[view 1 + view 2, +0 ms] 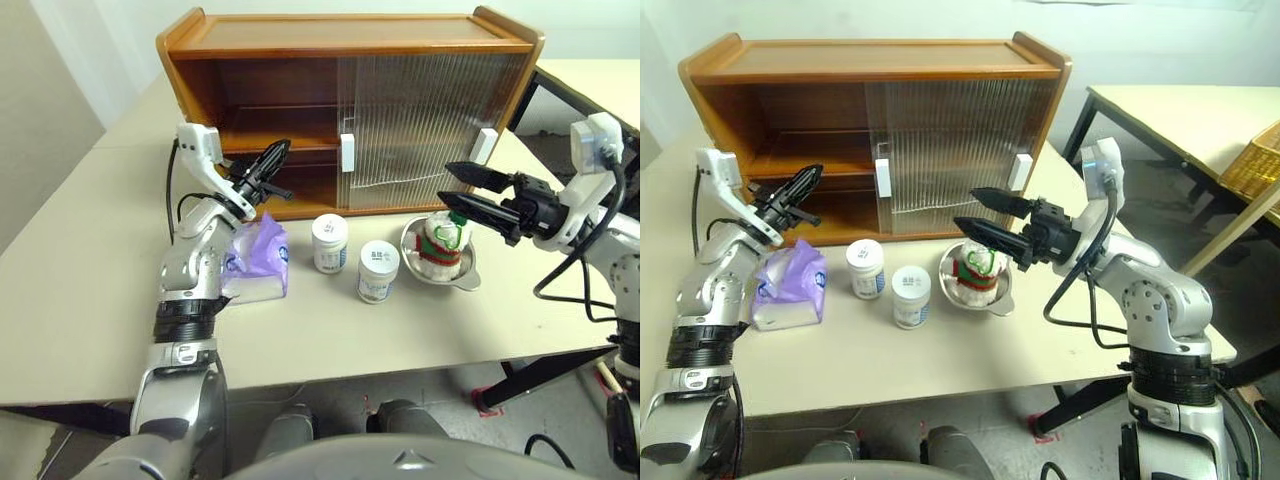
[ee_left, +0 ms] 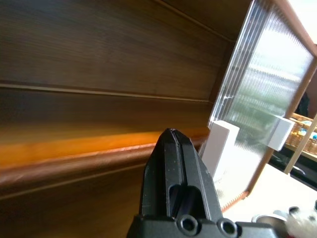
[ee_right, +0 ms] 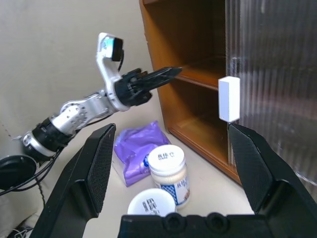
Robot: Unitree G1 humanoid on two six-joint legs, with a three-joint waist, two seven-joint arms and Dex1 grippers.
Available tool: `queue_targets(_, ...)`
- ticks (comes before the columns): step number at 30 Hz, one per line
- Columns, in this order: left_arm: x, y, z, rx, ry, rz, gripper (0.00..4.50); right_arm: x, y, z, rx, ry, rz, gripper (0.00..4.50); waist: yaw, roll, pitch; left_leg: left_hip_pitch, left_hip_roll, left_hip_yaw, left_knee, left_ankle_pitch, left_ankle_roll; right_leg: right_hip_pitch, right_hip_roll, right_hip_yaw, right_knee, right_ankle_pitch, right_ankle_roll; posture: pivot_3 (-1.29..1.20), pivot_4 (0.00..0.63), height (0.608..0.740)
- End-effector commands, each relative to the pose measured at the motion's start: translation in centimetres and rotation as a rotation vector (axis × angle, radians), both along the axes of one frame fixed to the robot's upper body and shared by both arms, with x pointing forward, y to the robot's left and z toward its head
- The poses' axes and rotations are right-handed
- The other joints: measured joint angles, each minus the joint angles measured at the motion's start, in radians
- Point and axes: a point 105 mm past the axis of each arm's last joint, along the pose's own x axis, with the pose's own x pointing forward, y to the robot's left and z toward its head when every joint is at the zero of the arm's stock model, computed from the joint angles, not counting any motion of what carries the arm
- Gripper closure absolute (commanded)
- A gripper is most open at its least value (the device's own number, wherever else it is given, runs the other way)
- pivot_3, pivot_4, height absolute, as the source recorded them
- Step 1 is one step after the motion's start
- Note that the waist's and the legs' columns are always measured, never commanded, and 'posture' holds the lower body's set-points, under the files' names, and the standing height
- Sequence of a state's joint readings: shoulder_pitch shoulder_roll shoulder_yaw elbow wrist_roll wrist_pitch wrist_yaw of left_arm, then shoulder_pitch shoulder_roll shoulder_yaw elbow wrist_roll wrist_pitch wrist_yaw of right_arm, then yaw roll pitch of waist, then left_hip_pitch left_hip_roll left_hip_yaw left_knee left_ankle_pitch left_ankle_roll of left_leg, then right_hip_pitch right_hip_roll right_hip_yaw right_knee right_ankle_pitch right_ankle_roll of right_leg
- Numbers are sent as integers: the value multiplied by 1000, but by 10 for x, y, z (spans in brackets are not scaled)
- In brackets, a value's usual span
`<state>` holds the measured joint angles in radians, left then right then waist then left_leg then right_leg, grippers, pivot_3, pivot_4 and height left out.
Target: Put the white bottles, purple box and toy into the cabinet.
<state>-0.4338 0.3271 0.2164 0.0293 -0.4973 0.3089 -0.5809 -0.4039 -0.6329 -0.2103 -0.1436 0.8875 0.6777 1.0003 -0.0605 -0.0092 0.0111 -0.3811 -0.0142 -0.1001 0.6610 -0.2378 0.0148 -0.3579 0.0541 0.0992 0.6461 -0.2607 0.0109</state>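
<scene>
1. The left gripper (image 1: 280, 152), jaws closed and empty, hangs at the open side of the cabinet (image 1: 350, 50).
2. The right gripper (image 1: 462, 190), jaws wide open, hovers over the toy (image 1: 443, 240) in a metal bowl (image 1: 470, 275).
3. The white bottles (image 1: 330, 242) and the purple box (image 1: 262, 255) stand on the worktop (image 1: 80, 300) before the cabinet.

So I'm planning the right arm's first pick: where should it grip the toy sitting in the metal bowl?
Probably by the toy's upper body, coming from above. It sits upright in the metal bowl, whose rim blocks a low side approach, while its top stands clear above it. The open right gripper hovers just above it already.
</scene>
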Motion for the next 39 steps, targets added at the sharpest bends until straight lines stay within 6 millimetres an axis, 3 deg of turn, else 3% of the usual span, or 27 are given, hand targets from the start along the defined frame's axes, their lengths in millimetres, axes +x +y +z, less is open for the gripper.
queue_targets(1,-26,16,5,31,11,-23,3875,3,6,-2,-5,8,30,0,1,0,0,0,1,-2,-1,0,0,-1,0,1,0,0,-1,-49,0,740)
queue_targets(5,-55,42,-2,61,54,13,2480,5,9,-3,0,14,49,0,15,0,0,0,2,-4,-1,-1,-2,-3,0,2,1,0,-4,-15,0,740)
queue_targets(9,-85,63,-25,100,106,64,1005,8,12,-5,1,19,67,0,26,1,-1,0,8,-5,-2,-3,-6,-5,0,3,3,-1,-7,3,0,740)
queue_targets(12,-106,76,-53,123,153,102,30,9,14,-5,3,21,79,0,36,2,-1,0,11,-6,-2,-5,-9,-8,-1,4,4,-2,-11,13,2,740)
queue_targets(19,-132,79,-96,133,216,128,30,10,15,-6,-1,24,93,0,52,3,-1,-2,18,-5,-3,-10,-16,-15,1,3,7,-3,-18,20,6,740)
queue_targets(26,-118,80,-122,122,250,165,30,10,16,-5,-8,24,101,0,56,4,-2,-3,20,-5,-3,-9,-15,-14,2,3,8,-4,-19,17,7,740)
queue_targets(32,-97,66,-134,116,252,137,30,10,15,-1,-9,16,96,0,56,4,-2,-2,20,-4,-2,-8,-14,-13,2,3,9,-3,-19,-3,9,740)
queue_targets(39,-98,46,-130,150,253,68,30,8,13,0,-12,12,84,0,53,4,-2,-2,20,-3,-2,-8,-14,-13,3,3,9,-3,-18,-19,11,740)
